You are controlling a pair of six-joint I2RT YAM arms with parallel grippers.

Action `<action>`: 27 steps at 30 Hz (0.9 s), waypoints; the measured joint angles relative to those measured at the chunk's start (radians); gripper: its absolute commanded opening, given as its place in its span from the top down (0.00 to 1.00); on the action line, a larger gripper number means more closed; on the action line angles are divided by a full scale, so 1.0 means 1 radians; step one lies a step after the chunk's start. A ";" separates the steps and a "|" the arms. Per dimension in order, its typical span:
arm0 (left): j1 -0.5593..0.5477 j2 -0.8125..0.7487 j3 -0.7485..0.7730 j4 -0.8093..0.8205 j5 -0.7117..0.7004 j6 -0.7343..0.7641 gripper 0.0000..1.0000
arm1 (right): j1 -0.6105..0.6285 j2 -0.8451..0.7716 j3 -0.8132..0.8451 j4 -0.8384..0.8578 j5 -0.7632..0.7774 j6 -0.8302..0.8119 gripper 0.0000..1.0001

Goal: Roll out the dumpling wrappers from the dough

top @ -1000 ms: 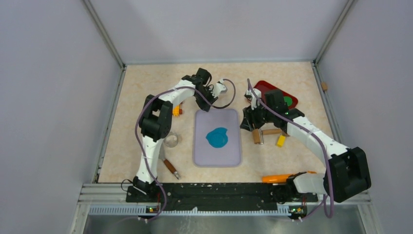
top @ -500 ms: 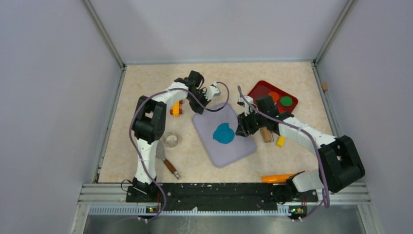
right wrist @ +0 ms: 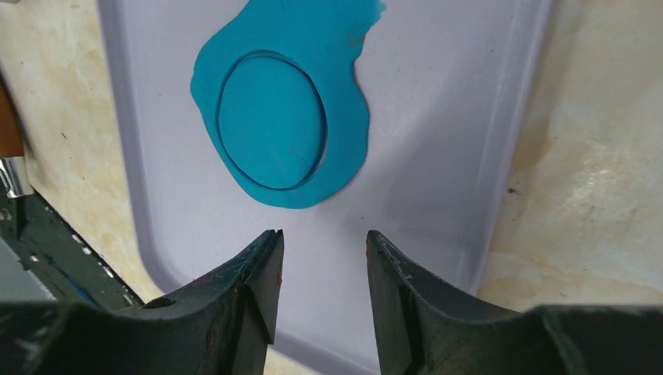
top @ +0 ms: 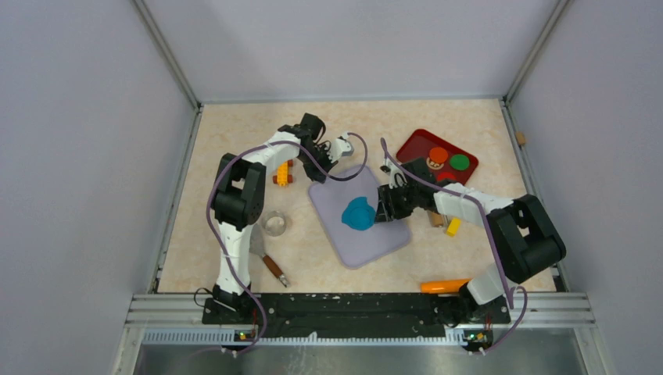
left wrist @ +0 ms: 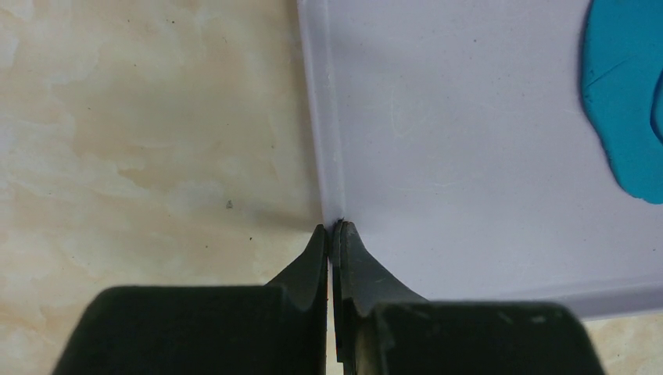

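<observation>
The dough (top: 358, 213) is a flattened teal-blue patch on the lavender mat (top: 375, 242), which lies turned at an angle. In the right wrist view the dough (right wrist: 348, 94) carries a round cut line marking one wrapper disc (right wrist: 271, 119) that sits inside the patch. My right gripper (top: 384, 205) (right wrist: 322, 238) is open and empty, low over the mat (right wrist: 438, 133) just beside the dough. My left gripper (top: 322, 173) (left wrist: 332, 228) is shut on the mat's far edge (left wrist: 324, 117) near a corner. The dough's edge (left wrist: 625, 101) shows at the right of the left wrist view.
The tan wooden roller (top: 435, 219) and a yellow block (top: 452, 226) lie right of the mat, partly behind my right arm. A red tray (top: 414, 145) stands at the back right. A clear round cutter (top: 274, 225), a brown-handled tool (top: 272, 268) and an orange tool (top: 444, 286) lie nearer.
The mat has swung from square to angled with my left gripper holding its far edge. My right gripper has come down low over the mat beside the dough.
</observation>
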 measured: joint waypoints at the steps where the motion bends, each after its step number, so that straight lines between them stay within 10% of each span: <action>1: 0.000 0.000 0.000 -0.001 0.000 0.001 1.00 | 0.000 0.010 0.000 0.004 -0.009 0.010 0.55; 15: 0.000 0.000 0.003 -0.006 0.000 0.014 1.00 | 0.000 0.087 0.040 0.031 -0.004 0.083 0.60; 27: 0.000 0.000 0.003 -0.014 0.006 0.056 1.00 | 0.034 0.027 0.076 0.038 -0.086 -0.476 0.09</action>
